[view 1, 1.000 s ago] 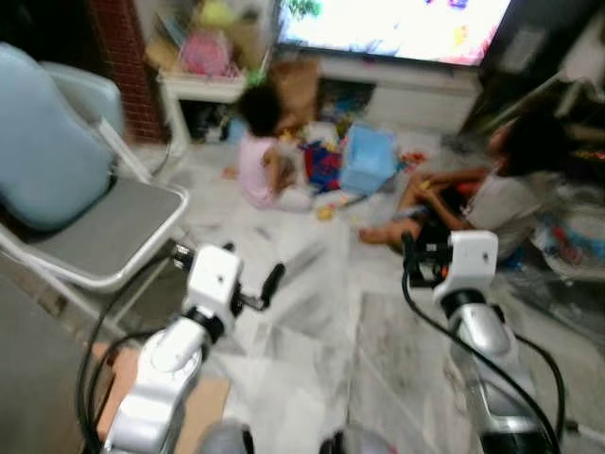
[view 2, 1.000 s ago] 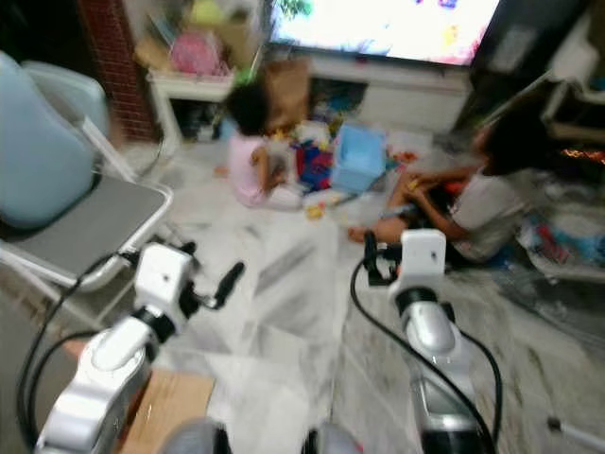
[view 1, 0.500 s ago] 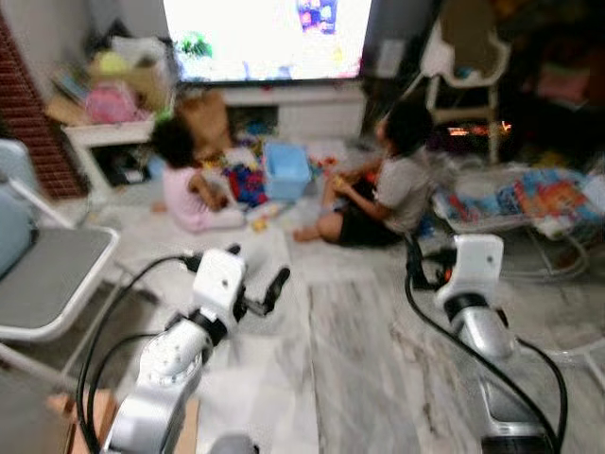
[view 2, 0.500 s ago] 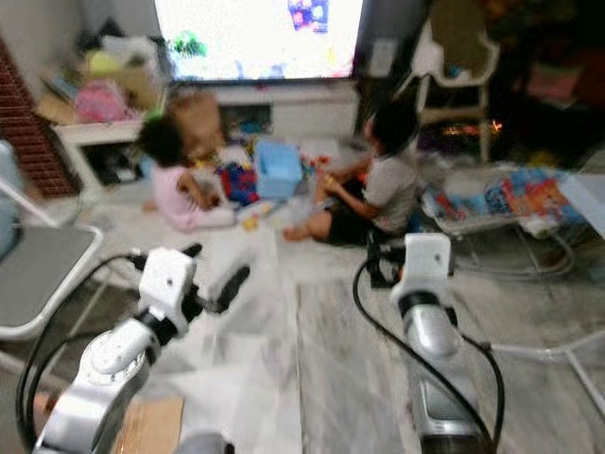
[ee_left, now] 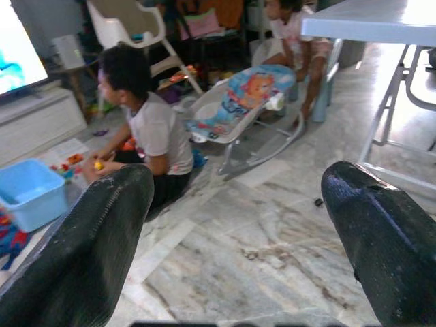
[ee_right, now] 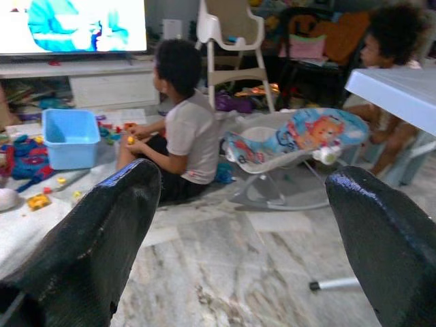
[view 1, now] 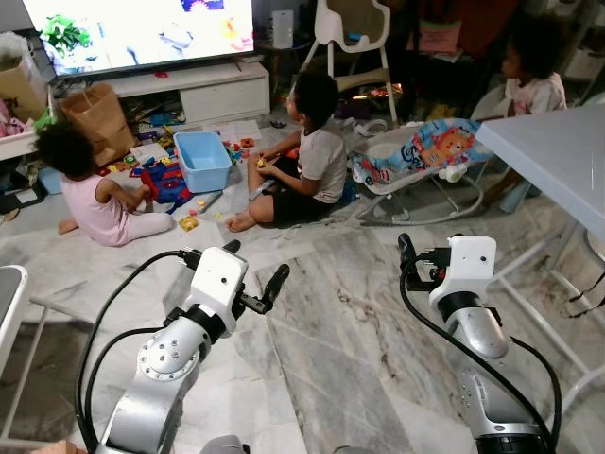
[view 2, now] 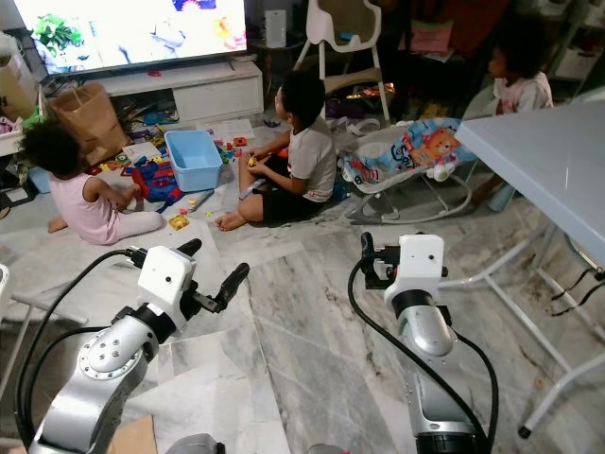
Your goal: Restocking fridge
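Observation:
My left gripper (view 1: 255, 263) is held out in front of me above the marble floor, open, with nothing between its black fingers (ee_left: 88, 252). At the same height on the other side my right gripper (view 1: 414, 259) is also open and empty, its fingers (ee_right: 95, 238) spread wide. Both point across the floor toward a seated child (view 1: 307, 156) in a grey shirt.
Another child in pink (view 1: 90, 194) sits at the left among toys and a blue bin (view 1: 202, 158). A third child (view 1: 529, 80) sits behind a baby bouncer (view 1: 416, 156). A grey table (view 1: 558, 151) juts in at the right. A high chair (view 1: 345, 38) and a TV (view 1: 142, 28) stand at the back.
The view has swung to the right: the folding chair has slid out at the left, and the table, bouncer and third child have come in. Both arms keep their pose.

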Controlling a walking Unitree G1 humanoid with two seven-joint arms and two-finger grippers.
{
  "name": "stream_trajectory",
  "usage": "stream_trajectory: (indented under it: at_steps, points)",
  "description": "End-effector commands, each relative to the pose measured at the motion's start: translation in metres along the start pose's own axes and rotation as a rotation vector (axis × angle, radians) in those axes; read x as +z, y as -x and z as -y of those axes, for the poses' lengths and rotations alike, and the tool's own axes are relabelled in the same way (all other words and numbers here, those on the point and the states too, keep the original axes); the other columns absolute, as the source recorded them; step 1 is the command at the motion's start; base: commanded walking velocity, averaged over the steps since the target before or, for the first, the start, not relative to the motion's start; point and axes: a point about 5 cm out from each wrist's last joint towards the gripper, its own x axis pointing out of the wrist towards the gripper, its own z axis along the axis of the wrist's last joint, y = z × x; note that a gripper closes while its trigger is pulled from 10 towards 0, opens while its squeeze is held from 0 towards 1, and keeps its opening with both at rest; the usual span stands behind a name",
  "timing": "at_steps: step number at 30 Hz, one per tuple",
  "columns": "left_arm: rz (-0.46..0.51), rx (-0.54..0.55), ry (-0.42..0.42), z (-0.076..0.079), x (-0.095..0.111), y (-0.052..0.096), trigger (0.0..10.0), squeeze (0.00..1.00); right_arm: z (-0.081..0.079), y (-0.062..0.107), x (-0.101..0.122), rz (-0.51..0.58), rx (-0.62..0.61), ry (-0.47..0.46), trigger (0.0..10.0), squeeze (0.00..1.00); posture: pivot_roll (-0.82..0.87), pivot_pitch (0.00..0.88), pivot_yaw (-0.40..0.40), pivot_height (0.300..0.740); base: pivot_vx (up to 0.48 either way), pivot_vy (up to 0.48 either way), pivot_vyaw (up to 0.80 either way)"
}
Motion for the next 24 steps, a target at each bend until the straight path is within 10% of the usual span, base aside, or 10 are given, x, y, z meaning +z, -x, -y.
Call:
stream_trajectory:
  at_steps: [1,24]
  points:
    - [0.011,-0.015,-0.008,0.0006,0.0028,-0.0028,10.0,0.00,0.0005,-0.0004,0.0065,0.022,-0.004,0.007,10.0,0.00,0.01,0.000,-0.042,0.740,0.000,-0.262,-0.80]
    - [0.076,0.067,-0.021,0.0017,0.0105,-0.0109,10.0,0.00,-0.0022,0.0026,0.0099,0.041,-0.004,0.004,10.0,0.00,0.00,0.000,-0.034,0.740,0.217,-0.169,-0.79]
